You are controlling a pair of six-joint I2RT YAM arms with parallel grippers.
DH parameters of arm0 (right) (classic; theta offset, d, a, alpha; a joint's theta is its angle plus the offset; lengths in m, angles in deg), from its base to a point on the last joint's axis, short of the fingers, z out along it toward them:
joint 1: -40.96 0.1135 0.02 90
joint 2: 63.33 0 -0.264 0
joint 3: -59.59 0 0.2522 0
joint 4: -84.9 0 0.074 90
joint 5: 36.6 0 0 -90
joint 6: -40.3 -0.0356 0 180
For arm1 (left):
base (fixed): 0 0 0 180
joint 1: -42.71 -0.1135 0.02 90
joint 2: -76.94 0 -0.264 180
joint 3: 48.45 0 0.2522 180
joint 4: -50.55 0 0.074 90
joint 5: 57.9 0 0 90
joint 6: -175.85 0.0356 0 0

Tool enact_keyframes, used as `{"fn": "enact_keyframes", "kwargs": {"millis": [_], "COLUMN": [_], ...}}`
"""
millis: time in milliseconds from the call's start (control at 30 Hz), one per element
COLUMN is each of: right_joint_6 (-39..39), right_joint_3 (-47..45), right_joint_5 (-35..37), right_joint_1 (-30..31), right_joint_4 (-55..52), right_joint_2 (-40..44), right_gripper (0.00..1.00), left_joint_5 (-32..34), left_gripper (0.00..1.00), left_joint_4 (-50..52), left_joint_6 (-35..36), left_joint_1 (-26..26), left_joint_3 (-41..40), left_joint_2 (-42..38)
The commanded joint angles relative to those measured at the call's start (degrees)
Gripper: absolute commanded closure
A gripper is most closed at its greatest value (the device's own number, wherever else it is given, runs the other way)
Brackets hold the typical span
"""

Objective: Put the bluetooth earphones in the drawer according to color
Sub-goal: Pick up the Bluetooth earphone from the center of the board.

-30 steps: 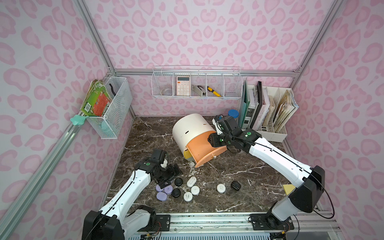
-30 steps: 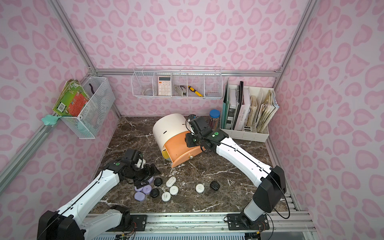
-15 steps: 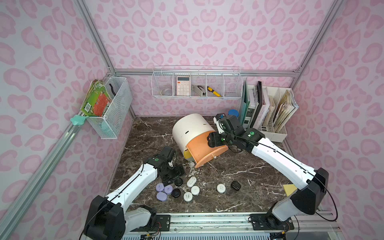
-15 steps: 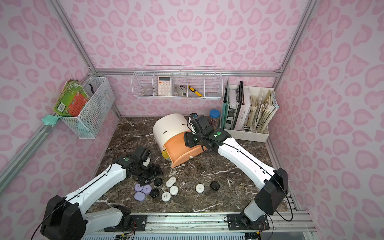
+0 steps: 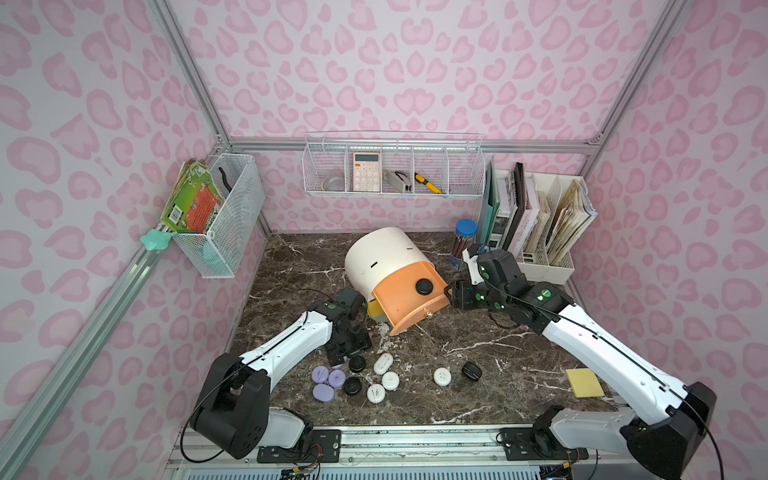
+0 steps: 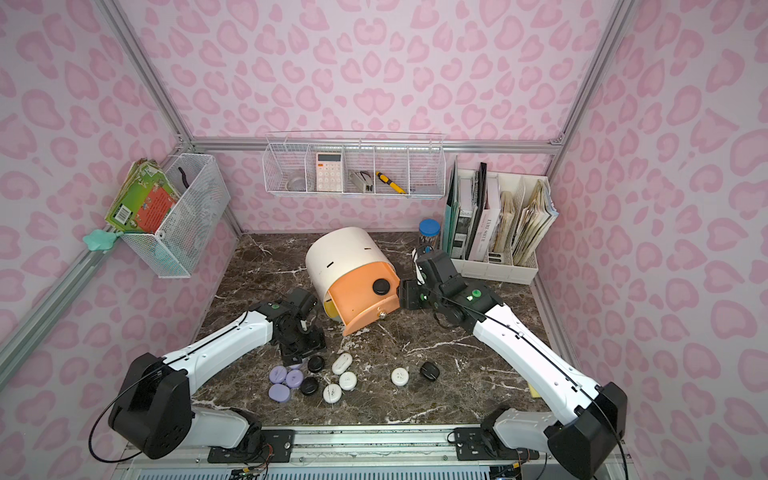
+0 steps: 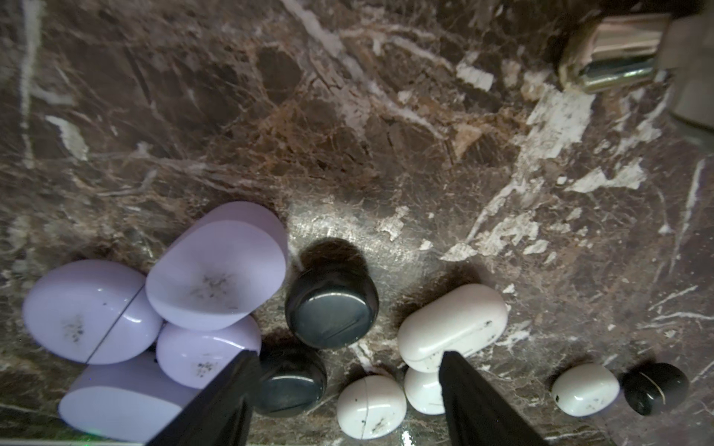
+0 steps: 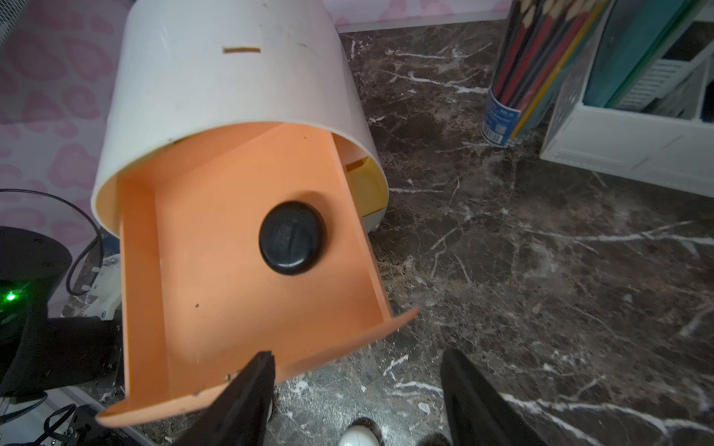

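Your brown marble-patterned tabletop (image 5: pixel 498 345) carries the white round-topped plastic cabinet (image 5: pixel 376 257) at its middle. Its peach-orange top drawer (image 5: pixel 399 309) stands pulled out, with one black pebble-shaped earphone case (image 5: pixel 424 286) lying flat inside. The right gripper (image 5: pixel 451 296) is moving away from the drawer, by the right end of its front, jaws spread and empty. The left gripper (image 7: pixel 347 359) hangs over the loose cases near the front rail, jaws spread too, gripping nothing.

Your step looks like picking the next black case (image 7: pixel 332 305). Centre it between the fingers before closing: the lavender cases (image 7: pixel 216 274) and the oblong white case (image 7: pixel 452 326) crowd it on either side, and a slanted approach would likely nudge them.

The drawer's front faces the table's near right corner, so its slide axis runs diagonally. The oblong white case's long axis tilts toward that drawer in both top views.
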Motion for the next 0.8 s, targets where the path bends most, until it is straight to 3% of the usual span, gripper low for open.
{"fn": "enact_keyframes", "kwargs": {"millis": [0,167,567,767], "right_joint_6": [-2.0,-2.5,-2.2,-2.3], "right_joint_3": [-4.8,-11.6,-21.6,-24.1], "right_joint_5": [-1.6,-3.2,-6.4,-6.8], "right_joint_1": [-1.7,-4.7,-7.2,-7.4], "right_joint_4": [1.0,1.4,2.0,2.2], "right_joint_2": [4.3,9.8,15.2,16.5], "right_gripper": [0.31,0.34,0.35,0.36], "left_joint_5": [1.4,-0.3,6.4,6.0], "left_gripper": [0.26,0.30,0.29,0.51], "left_joint_4": [0.5,-1.8,0.2,0.2], "left_joint_6": [0.7,-0.2,-1.0,-1.2], "left_joint_1": [1.2,2.7,2.7,2.7], "left_joint_3": [0.8,0.7,0.9,0.5], "left_joint_2": [2.1,6.5,9.7,9.2]}}
